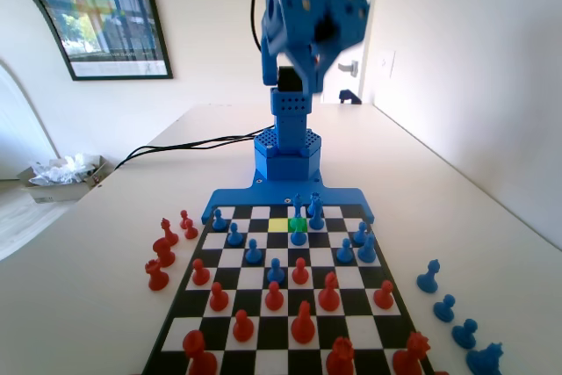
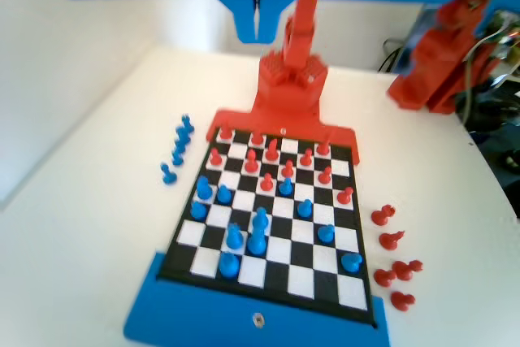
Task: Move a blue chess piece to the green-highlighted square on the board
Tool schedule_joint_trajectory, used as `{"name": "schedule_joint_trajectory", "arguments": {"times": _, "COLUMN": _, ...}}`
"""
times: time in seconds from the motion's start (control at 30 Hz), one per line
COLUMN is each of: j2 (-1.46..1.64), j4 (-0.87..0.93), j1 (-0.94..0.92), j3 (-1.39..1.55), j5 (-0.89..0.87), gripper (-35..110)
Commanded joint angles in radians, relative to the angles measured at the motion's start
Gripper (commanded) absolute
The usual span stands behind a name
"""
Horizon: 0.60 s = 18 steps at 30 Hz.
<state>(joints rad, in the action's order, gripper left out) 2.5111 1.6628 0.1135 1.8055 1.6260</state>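
Gripper [image 2: 257, 18]: wrist view, two jaws hang from top edge, pressed together w/ only a thin slit btwn them; nothing held, nothing touched; high above board. Fixed view: arm raised, gripper [image 1: 303, 72] blurred, well clear of pieces.

Board [image 1: 211, 208]: black/white checks, black rim.

Green-highlighted square [image 1: 299, 226]: fixed view, far end of board, just right of a yellow square [image 1: 277, 225].

Blue chess piece [image 1: 299, 233]: stands upright on the green square, slender stem, round top.

Other items: red pieces [image 1: 303, 322] on near half of board and off its left edge; blue pieces [image 1: 445, 307] off right edge on table.
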Motion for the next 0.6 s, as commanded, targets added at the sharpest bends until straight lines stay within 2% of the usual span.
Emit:
{"name": "schedule_joint_trajectory", "arguments": {"times": 0.0, "j2": 0.137, "j4": 0.052, "j1": 0.011, "j3": -0.041, "j5": -0.005, "gripper": 1}}
{"name": "schedule_joint_trajectory", "arguments": {"times": 0.3, "j2": 0.383, "j4": 0.043, "j1": -0.031, "j3": 0.153, "j5": 0.015, "gripper": 1}}
{"name": "schedule_joint_trajectory", "arguments": {"times": 0.57, "j2": 0.48, "j4": -0.081, "j1": -0.077, "j3": 0.359, "j5": 0.058, "gripper": 1}}
